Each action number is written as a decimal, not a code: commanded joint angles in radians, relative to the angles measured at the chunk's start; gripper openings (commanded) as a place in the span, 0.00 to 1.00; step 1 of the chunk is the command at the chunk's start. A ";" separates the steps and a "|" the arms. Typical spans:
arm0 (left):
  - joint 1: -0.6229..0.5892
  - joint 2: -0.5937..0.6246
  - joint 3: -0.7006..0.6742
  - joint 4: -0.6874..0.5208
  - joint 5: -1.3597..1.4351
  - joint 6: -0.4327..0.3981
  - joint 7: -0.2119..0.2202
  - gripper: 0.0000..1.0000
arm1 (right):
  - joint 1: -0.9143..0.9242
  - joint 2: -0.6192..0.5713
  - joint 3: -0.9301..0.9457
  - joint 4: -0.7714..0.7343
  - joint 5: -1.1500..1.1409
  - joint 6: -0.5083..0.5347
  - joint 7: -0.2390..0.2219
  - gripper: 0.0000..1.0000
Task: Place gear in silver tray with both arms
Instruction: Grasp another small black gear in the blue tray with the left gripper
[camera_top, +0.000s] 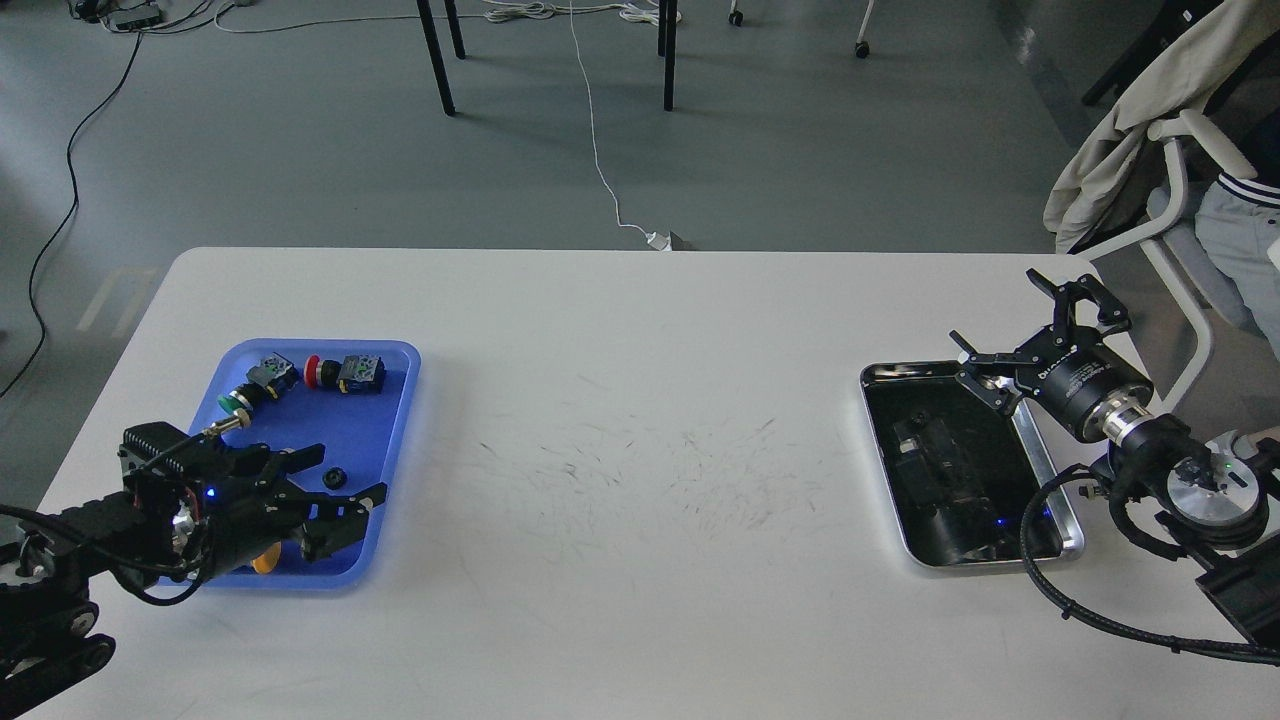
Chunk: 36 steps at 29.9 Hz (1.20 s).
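Note:
A small black gear (335, 479) lies in the blue plastic tray (390, 400) at the left of the white table. My left gripper (335, 478) is open over the tray's near right part, its fingers on either side of the gear, one finger (300, 458) behind it and one (345, 510) in front. The silver tray (965, 465) sits at the right, its dark bottom holding only reflections. My right gripper (1020, 335) is open and empty over the tray's far right corner.
The blue tray also holds a green push button (240, 400), a red button (314, 371) with a switch block (362, 372), and a yellow button (265, 560) partly hidden by my left arm. A chair with a jacket (1130, 130) stands off the table's right edge.

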 joint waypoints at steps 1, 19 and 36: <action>-0.004 0.003 0.000 0.018 -0.001 -0.002 -0.013 0.86 | -0.002 0.000 0.000 0.000 0.000 0.000 0.001 0.99; 0.002 -0.025 0.003 0.082 0.005 0.040 -0.022 0.68 | -0.006 0.002 -0.023 0.000 -0.034 0.000 0.003 0.99; -0.013 -0.031 0.043 0.099 0.045 0.035 -0.026 0.04 | -0.008 -0.011 -0.011 0.012 -0.034 0.000 0.004 0.99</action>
